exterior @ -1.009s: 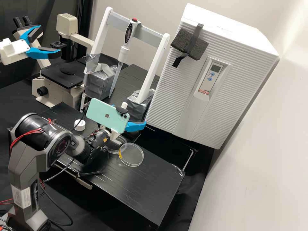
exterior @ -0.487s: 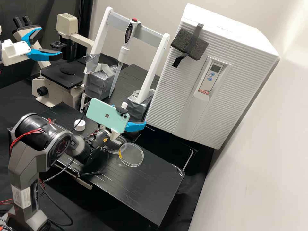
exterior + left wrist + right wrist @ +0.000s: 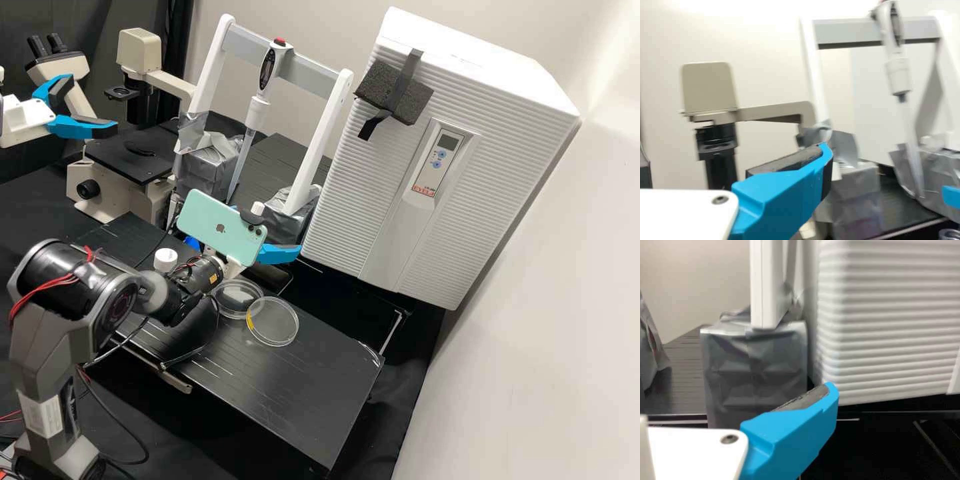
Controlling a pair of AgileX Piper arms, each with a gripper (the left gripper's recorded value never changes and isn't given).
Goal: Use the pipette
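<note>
The pipette (image 3: 257, 100) hangs untouched on its stand (image 3: 313, 70), upper centre of the high view. The left gripper (image 3: 90, 100), upper left, is spread and empty. The right gripper (image 3: 281, 253) is left of centre, also open and empty. Probably the approach step; next, a gripper must close on the pipette body.

High view down on the bench (image 3: 300, 393), left wrist view from far left toward the white stand (image 3: 811, 70), right wrist view close at its taped foot (image 3: 755, 365), stand shared.
</note>
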